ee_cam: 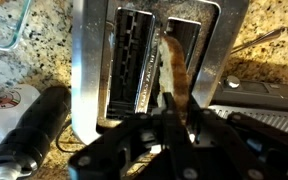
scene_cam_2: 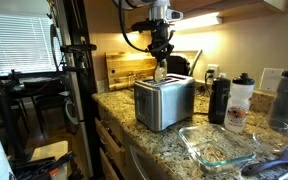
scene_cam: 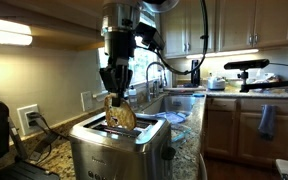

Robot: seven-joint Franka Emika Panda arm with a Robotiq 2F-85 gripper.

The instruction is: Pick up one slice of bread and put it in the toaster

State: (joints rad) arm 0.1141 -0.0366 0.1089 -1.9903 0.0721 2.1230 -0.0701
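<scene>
Directly beneath the black Robotiq gripper (scene_cam: 116, 90), the flat, roughly round tan slice of bread (scene_cam: 121, 114) is hanging upright, pinched at its top edge between the two fingers, so the tool is clenching the slice. Its broad face is showing golden-brown mottling with a darker crust rim in an exterior view. In the wrist view the slice (ee_cam: 172, 68) is appearing edge-on as a thin tan strip with a brown border, running away from the fingertips (ee_cam: 160, 108).

Below the gripper, the large boxy brushed stainless-steel toaster (scene_cam: 119, 150) is standing on the speckled granite counter (scene_cam_2: 184, 135). The bottom edge of the slice is meeting one of its two long dark top slots, the one lying straight under the fingers, and most of the bread is showing above the metal top. How deep the lower edge is sitting cannot be told. The neighbouring slot (ee_cam: 129, 60) is lying just beside the gripper's line, dark and open.

Off to one side of the gripper, well apart from it, a clear glass baking dish (scene_cam_2: 219, 148) is resting on the counter, and a tall black bottle (scene_cam_2: 219, 100) is standing near the toaster's end.
</scene>
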